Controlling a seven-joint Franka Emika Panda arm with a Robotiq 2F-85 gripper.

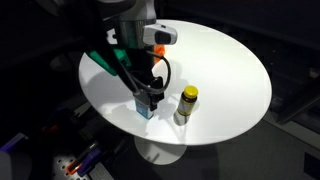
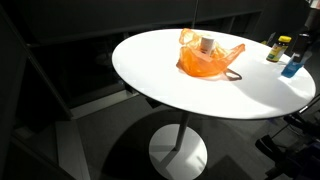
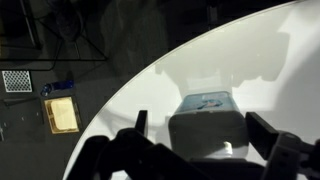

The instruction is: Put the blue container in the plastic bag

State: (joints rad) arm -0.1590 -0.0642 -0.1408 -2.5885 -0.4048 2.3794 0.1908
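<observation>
The blue container (image 1: 146,110) stands upright near the table's front edge. It also shows at the frame edge in an exterior view (image 2: 292,68). In the wrist view the blue container (image 3: 208,118) sits between the two fingers, with a gap on each side. My gripper (image 3: 203,130) is open and lowered around it, touching neither side; in an exterior view the gripper (image 1: 148,96) is right over the container. The orange plastic bag (image 2: 208,58) lies on the table's far side with a white item in it, well apart from the container.
A small bottle with a yellow cap (image 1: 186,102) stands close beside the blue container and also shows in an exterior view (image 2: 277,48). The round white table (image 2: 170,85) stands on one pedestal. The table's edge is near the container. The floor below holds some clutter (image 3: 60,112).
</observation>
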